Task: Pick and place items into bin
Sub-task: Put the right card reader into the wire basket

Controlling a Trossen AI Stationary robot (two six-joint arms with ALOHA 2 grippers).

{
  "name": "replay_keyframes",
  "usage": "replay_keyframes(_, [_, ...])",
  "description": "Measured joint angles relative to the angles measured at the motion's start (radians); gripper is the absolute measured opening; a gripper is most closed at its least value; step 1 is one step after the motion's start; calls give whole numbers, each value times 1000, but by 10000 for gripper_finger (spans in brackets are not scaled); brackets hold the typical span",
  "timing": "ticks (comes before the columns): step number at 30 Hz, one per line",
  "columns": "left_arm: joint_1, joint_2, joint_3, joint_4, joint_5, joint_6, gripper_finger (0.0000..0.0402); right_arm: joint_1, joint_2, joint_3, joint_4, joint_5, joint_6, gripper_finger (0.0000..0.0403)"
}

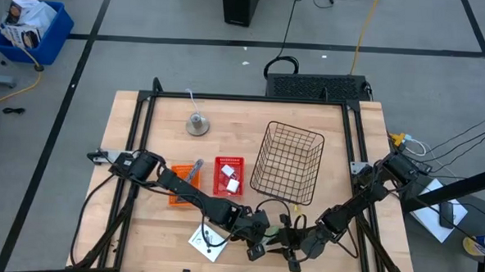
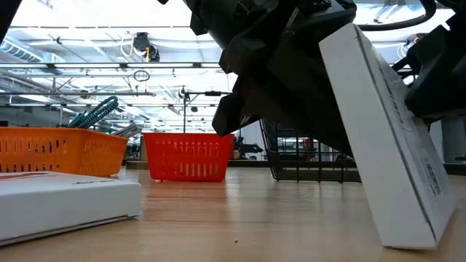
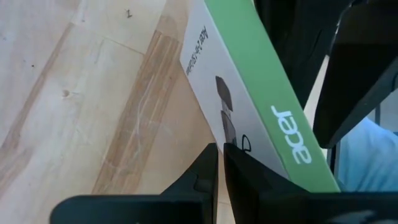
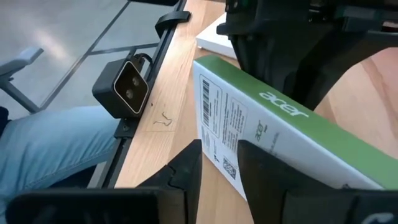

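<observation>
Both grippers meet at the table's near edge, in front of the black wire basket (image 1: 287,163). A green-and-white Acer box (image 4: 280,134) stands tilted on one edge between them. Left gripper (image 3: 220,163): fingers pressed together, tips touching the box's white face, holding nothing. Right gripper (image 4: 219,163): fingers partly apart at the box's barcode end; grip cannot be told. A second white box (image 2: 62,200) lies flat nearby. Teal-handled tool (image 2: 95,114) sticks out of the orange bin (image 2: 58,149); red bin (image 2: 187,156) beside it.
</observation>
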Motion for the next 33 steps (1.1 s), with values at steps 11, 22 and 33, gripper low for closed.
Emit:
replay_keyframes(11, [0, -1, 0, -2, -4, 2, 31, 33, 0, 0, 20, -9, -6, 96])
replay_keyframes(22, [1, -1, 0, -3, -6, 4, 31, 45, -45, 0, 60, -7, -160, 96])
replay_keyframes(33, [-4, -1, 0, 3, 11, 34, 31, 39, -226, 0, -221, 76, -221, 96])
